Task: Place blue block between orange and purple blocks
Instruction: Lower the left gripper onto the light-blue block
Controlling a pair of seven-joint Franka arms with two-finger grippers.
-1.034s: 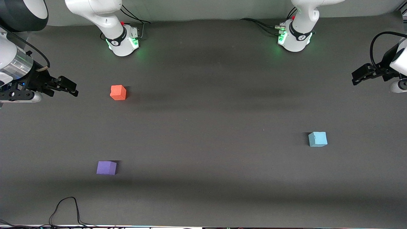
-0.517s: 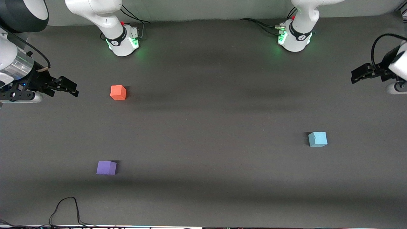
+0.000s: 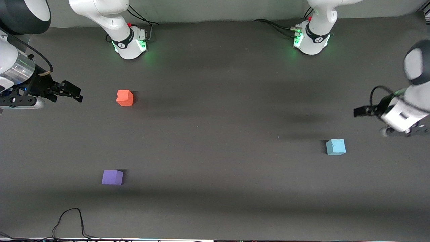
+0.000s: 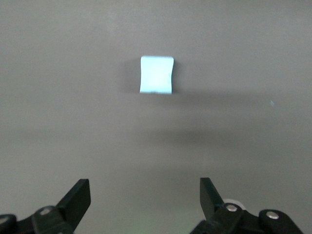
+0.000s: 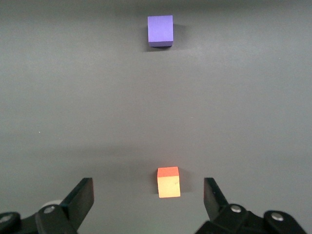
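Front view: blue block (image 3: 335, 147) sits alone on the dark table (image 3: 215, 134) toward the left arm's end, nothing touching it. Orange block (image 3: 125, 97) and purple block (image 3: 112, 177) are both toward the right arm's end, well apart from each other; purple is nearer the front camera, orange farther. The gap between them holds nothing.

Left gripper (image 3: 360, 111) hangs in the air over bare table near the blue block, not over it. The arm is smeared and cut off at the frame edge, so the fingers are hard to read here. In the left wrist view the left gripper (image 4: 145, 195) has its fingers spread wide with nothing between them, and the blue block (image 4: 156, 74) shows washed-out and soft, well clear of the tips.

Right gripper (image 3: 74, 92) waits at the right arm's end, over the table edge beside the orange block, its arm partly out of frame. In the right wrist view the right gripper (image 5: 148, 195) is spread wide and holds nothing; orange block (image 5: 168, 182) lies in line with the gap between the fingertips, purple block (image 5: 160, 30) well away from it.

A loose cable (image 3: 70, 222) loops along the near edge, partly cut off.
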